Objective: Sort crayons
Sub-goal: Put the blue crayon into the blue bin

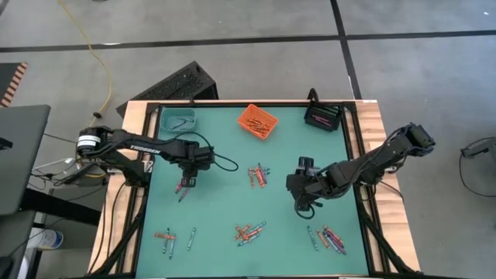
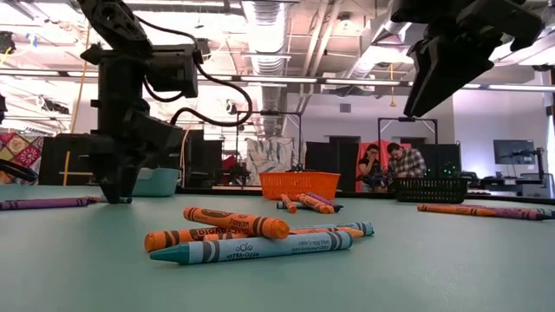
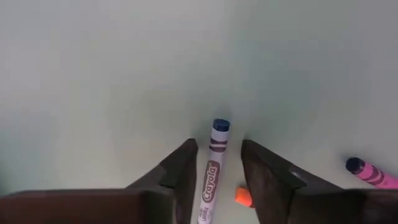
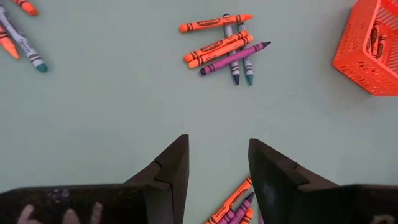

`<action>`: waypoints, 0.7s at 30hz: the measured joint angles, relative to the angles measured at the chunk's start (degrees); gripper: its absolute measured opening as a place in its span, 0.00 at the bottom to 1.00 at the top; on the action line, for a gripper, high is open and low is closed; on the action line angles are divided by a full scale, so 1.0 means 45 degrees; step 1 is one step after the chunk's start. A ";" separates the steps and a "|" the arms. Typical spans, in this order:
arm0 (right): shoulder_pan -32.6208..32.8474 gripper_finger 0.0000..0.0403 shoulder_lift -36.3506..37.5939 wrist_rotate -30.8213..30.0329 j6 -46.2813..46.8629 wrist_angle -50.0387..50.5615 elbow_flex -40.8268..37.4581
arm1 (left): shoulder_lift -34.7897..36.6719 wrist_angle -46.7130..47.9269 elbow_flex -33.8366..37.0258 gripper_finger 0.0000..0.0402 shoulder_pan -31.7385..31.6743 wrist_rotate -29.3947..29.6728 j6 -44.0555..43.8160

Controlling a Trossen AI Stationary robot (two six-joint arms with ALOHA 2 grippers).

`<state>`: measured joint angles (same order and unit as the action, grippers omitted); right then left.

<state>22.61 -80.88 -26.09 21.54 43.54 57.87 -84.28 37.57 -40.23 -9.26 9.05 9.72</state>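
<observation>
**Left gripper closing on a blue crayon**

Nearest the table-level camera lies a small heap of crayons (image 2: 251, 236), orange ones stacked on a teal one. At ten o'clock from the heap the left gripper (image 2: 114, 186) stands with its tips at the table surface; the right gripper (image 2: 434, 82) hangs high at one o'clock.

From above, loose groups of crayons lie scattered over the green table (image 1: 225, 155). Teal bin (image 1: 178, 120), orange bin (image 1: 257, 119) and black bin (image 1: 323, 117) line the twelve o'clock edge, presumably one per colour.

At the left wrist, the fingers (image 3: 180, 171) straddle a blue-tipped crayon (image 3: 211, 171), part-closed around it; a firm grasp is not evident.

At the right wrist, the fingers (image 4: 174, 165) stand released, holding nothing, above bare table.
</observation>
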 joint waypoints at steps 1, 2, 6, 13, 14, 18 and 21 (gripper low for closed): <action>0.0000 0.39 0.0000 0.0000 0.0000 -0.0021 0.0000 | 0.0008 -0.0019 0.0039 0.25 0.0000 -0.0016 0.0027; 0.0000 0.39 0.0000 0.0000 -0.0008 -0.0031 0.0000 | 0.0008 -0.0035 0.0066 0.23 0.0000 -0.0044 0.0040; 0.0000 0.39 0.0000 0.0000 -0.0090 -0.0097 0.0000 | 0.0008 -0.0078 0.0127 0.13 0.0005 -0.0071 0.0123; -0.0053 0.39 0.0000 0.0000 -0.0126 -0.0177 0.0000 | -0.0011 -0.0361 0.0152 0.02 0.0000 0.0090 0.0753; -0.0053 0.39 0.0000 0.0000 -0.0126 -0.0177 0.0000 | -0.0011 -0.0394 0.0147 0.01 0.0000 0.0149 0.0826; -0.0053 0.39 0.0000 0.0000 -0.0126 -0.0165 0.0000 | -0.0089 -0.0280 -0.0177 0.01 -0.0015 0.0733 0.1129; -0.0053 0.39 0.0000 0.0000 -0.0175 -0.0162 0.0000 | -0.0075 0.0313 -0.0689 0.00 -0.0030 0.1432 0.1401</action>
<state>22.37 -80.88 -26.09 20.75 42.81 57.87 -84.62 38.97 -43.33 -9.39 15.49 16.02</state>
